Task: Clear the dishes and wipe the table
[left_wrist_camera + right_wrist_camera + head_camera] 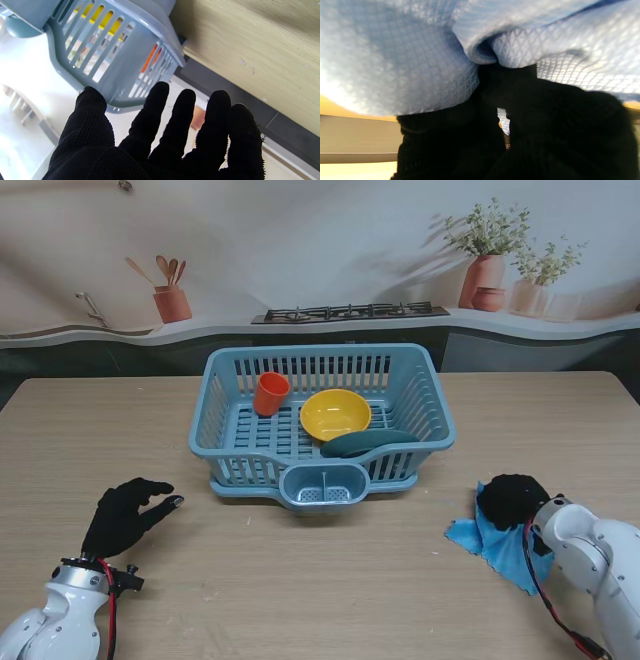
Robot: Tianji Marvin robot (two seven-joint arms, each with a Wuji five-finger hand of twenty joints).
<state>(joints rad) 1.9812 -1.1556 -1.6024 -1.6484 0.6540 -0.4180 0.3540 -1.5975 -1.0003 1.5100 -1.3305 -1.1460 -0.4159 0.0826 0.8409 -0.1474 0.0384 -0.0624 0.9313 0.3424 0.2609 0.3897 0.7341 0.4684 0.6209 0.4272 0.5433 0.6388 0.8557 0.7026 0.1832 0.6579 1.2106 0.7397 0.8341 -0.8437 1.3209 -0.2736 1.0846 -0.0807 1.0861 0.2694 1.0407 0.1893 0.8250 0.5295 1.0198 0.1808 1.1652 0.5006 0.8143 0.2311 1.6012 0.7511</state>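
**A:** On the pale wood-grain bench (pixel 330 580) we see no loose dishes. The orange plastic cup (pixel 270 393), the yellow round bowl (pixel 335 415) and the dark green plate (pixel 368 443) all sit inside the light blue slatted plastic dish basket (pixel 225 392), the plate leaning on its near-right rim. We judge the clearing part done.

**B:** Agreed. Wiping?

**A:** Looks barely begun or about to begin. The blue waffle-weave cloth (pixel 492 542) lies on the bench at our right, well apart from the basket. Our right hand (pixel 512 498) in its black glove sits on top of it, fingers curled into the fabric; the right wrist view shows the cloth (pixel 395 55) bunched around the glove (pixel 545 130). We read that as gripping the cloth.

**B:** Left hand?

**A:** Our left hand (pixel 125 515) holds nothing, fingers (pixel 158 100) spread and pointing toward the basket (pixel 140 57), hovering near the left front of the bench.

**B:** What's left, then?

**A:** Our judgement: sweep the cloth over the bare bench around the basket. Can't tell from these views whether any patch is dirty or already wiped.
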